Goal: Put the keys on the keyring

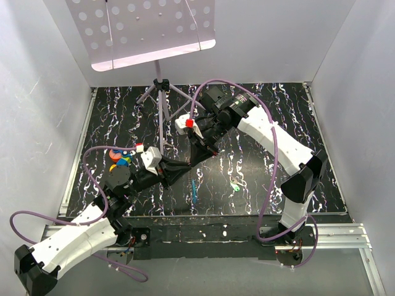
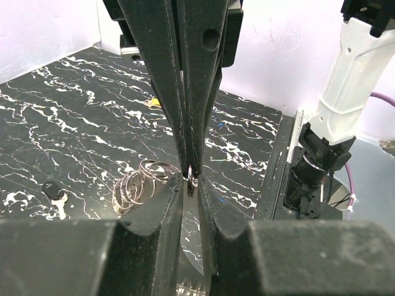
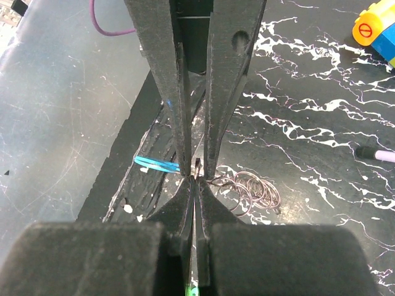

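Note:
Above the marbled mat, my two grippers meet tip to tip. My right gripper (image 3: pixel 196 182) (image 1: pixel 199 155) is shut on a thin silvery metal piece (image 2: pixel 190 176) (image 3: pixel 197 165) seen edge-on. It is too small to tell whether it is the keyring or a key. A green glint shows low in the slit between the right jaws. My left gripper (image 2: pixel 191 185) (image 1: pixel 185 165) stands around the same piece with a narrow gap between its jaws. A tiny green-headed key (image 1: pixel 236 185) lies on the mat to the right. A light-blue strip (image 3: pixel 154 163) (image 1: pixel 194 190) lies near the mat's front edge.
A coil of metal rings (image 2: pixel 139 182) (image 3: pixel 250 185) hangs above the mat from the gripper tips. A black-headed key (image 2: pixel 54 191) lies left of it. Coloured toy blocks (image 1: pixel 120 157) sit at the left, and a pen (image 3: pixel 376 154) lies nearby. The purple tripod stand (image 1: pixel 160 92) rises at the back.

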### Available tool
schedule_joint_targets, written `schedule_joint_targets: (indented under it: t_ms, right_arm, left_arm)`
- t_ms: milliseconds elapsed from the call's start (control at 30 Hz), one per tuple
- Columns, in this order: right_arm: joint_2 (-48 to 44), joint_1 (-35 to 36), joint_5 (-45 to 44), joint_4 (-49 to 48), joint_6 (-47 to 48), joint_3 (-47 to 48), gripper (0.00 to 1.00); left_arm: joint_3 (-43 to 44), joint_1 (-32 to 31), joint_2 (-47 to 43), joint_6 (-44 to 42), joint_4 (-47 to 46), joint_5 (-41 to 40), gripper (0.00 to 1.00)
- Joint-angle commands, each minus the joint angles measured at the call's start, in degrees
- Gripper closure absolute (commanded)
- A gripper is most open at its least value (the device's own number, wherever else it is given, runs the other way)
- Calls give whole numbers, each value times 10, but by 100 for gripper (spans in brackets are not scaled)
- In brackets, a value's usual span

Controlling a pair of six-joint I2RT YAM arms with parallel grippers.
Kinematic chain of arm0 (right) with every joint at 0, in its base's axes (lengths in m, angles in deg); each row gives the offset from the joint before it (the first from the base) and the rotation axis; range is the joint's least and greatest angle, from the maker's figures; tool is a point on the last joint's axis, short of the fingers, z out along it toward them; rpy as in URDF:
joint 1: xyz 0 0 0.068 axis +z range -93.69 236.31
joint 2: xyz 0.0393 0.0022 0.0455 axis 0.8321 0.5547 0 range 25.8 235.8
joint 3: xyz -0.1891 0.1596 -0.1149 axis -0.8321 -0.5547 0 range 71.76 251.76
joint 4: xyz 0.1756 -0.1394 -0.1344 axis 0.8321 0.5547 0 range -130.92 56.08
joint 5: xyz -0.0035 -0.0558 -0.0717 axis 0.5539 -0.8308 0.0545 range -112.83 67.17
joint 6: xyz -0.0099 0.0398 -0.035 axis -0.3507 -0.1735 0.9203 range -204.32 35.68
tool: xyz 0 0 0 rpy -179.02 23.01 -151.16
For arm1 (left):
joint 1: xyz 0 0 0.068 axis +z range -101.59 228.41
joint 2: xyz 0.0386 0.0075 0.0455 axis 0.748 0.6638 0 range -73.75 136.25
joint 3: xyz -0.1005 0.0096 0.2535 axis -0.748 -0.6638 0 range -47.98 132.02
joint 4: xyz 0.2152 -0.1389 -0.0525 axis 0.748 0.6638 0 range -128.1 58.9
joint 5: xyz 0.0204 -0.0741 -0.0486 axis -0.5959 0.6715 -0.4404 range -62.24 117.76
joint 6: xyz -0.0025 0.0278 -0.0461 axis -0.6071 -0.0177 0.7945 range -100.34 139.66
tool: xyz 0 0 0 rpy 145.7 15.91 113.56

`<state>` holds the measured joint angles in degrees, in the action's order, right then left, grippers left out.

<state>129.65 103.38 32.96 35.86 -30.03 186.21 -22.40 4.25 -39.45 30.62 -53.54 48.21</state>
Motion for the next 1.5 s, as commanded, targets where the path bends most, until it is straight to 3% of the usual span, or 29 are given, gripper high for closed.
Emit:
schedule_joint_targets:
  t_ms: [0, 100, 333, 533, 1033, 1100, 1167, 1267, 1467]
  right_arm:
    - [-17, 6, 19, 92, 1, 9, 99]
    - [-18, 6, 18, 91, -1, 10, 99]
    - [-21, 7, 16, 83, -9, 8, 99]
    - [-34, 6, 0, 67, -37, 9, 73]
    - [-50, -93, 24, 19, -114, 112, 60]
    - [-69, -103, 78, -13, -119, 87, 57]
    - [-103, -109, 148, -66, -118, 13, 47]
    - [-112, -107, 221, -70, -88, -50, 47]
    - [-114, -86, 205, -151, -185, -76, 49]
  left_arm:
    - [28, 2, 1, -5, -6, 22, 89]
    - [30, 2, -1, -14, 10, 29, 100]
    - [39, 3, -13, -34, 46, 31, 100]
    - [17, 8, -34, 5, 9, 25, 100]
    - [-18, 23, -41, 102, -106, 7, 100]
    - [-27, 26, -38, 124, -139, -5, 100]
    - [-36, 27, -35, 142, -176, -26, 100]
    - [-44, 27, -29, 164, -229, -46, 100]
    - [-44, 28, -7, 187, -278, -62, 100]
